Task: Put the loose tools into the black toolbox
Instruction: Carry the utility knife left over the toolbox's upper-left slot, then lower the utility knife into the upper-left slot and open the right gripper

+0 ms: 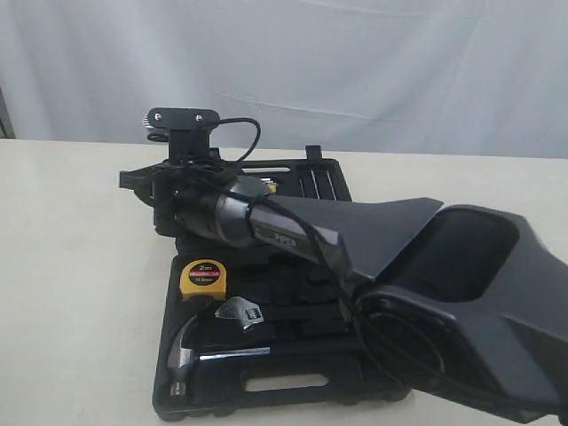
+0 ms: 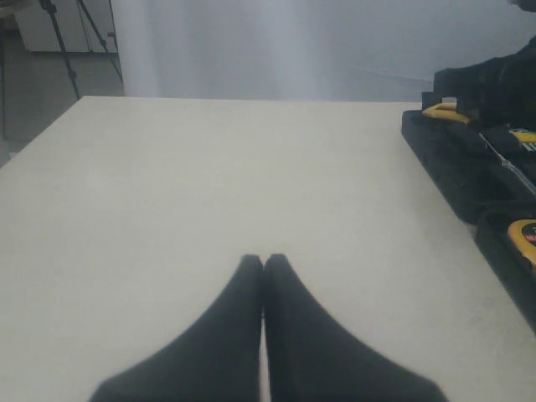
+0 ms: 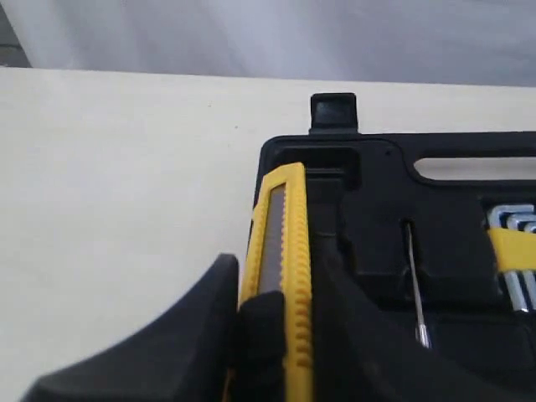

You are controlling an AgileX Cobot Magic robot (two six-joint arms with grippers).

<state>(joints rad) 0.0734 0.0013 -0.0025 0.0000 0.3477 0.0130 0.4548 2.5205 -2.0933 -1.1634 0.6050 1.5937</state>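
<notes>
- Right pincer (image 3: 276, 295) is clenched on the yellow-black utility knife (image 3: 285, 219), one finger on each side of its body. The knife's long axis points away from the wrist, toward a corner of the black toolbox (image 3: 368, 155).
- Left pincer (image 2: 263, 270) is closed on nothing, its fingers pressed together above the bare table (image 2: 209, 167), off to the side of the case.
- In the exterior view, the right arm reaches across to the far half of the open case. The knife hovers at that half's edge, near a moulded recess, with a set of hex keys (image 3: 512, 261) seated further along.
- Judged from this, the step in hand is placing the knife, which is carried but not yet let go.
- The yellow tape measure (image 1: 201, 277) already sits in the near half, beside the wrench (image 1: 240, 312) and hammer (image 1: 189, 351).
- The next move calls for lining the knife up with its slot, lowering it until it rests there, then releasing the fingers and lifting straight clear.
- Pliers and tape roll do not show in these views, so their whereabouts cannot be told.
</notes>
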